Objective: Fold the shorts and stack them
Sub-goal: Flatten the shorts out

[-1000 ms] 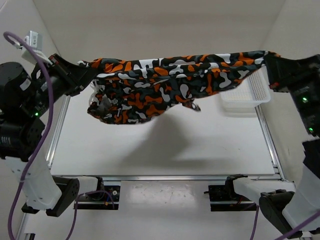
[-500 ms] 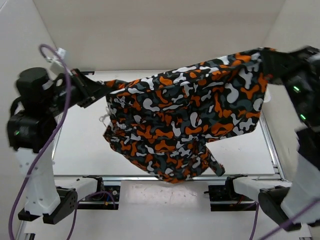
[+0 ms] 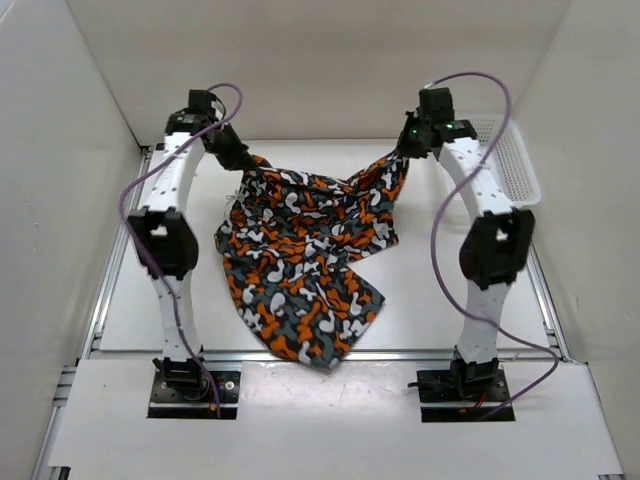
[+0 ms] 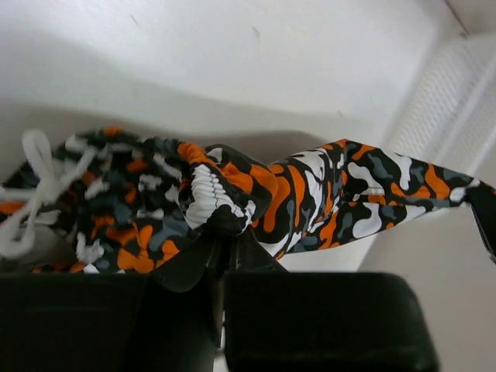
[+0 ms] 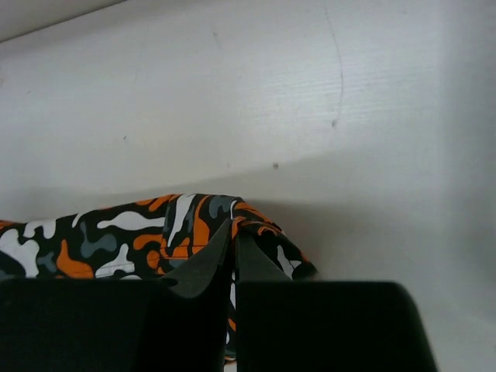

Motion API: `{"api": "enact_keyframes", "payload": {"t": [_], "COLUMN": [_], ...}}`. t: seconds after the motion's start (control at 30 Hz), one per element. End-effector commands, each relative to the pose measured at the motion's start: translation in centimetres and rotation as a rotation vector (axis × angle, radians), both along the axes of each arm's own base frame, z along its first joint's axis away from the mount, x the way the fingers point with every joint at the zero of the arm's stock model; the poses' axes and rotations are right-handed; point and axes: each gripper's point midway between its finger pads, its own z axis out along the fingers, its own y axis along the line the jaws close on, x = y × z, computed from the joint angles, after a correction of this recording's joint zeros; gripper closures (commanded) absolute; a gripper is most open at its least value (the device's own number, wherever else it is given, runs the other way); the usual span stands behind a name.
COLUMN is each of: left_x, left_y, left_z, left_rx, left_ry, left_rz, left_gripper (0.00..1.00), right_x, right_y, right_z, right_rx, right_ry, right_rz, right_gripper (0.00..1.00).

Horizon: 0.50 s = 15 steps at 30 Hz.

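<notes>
— Edges?
— Tight: my left gripper [image 3: 238, 158] and right gripper [image 3: 403, 150] pinch the shorts [image 3: 300, 260] by the back wall [image 3: 320, 70], basket [image 3: 515, 165] alongside.
— Changed?
— Shorts hung high before; now they trail over the table [image 3: 420, 300].

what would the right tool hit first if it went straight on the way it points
The orange, white, grey and black camouflage fabric shorts it is shut on, bunched at the tips of the right tool. Beyond that fold a white surface shows, table or wall; depth unclear.

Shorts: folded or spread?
Not folded: the shorts hang rumpled between left pincer and right pincer, each shut on one end; lower part lies on table.
</notes>
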Motion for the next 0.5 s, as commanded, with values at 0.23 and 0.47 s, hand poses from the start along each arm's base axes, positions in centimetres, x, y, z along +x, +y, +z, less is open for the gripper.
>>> {"api": "enact_keyframes", "payload": {"t": [0.23,0.47], "left_x": [5.3,5.2], "left_y": [6.6,11.8], "left_z": [-3.5,-1.5], "left_rx": [-0.015,-0.004], "left_ry": [0.006,-0.036], "left_rz": [0.085,0.184], "left_gripper": [0.9,0.9], "right_x": [8.5,7.9], "right_y": [3.6,0.2], "right_z": [0.9,1.0], "right_rx": [0.049,0.013], "right_ry": [-0.136,-0.124], "right_rz": [0.097,0.058], "right_gripper": [1.0,1.0]}}
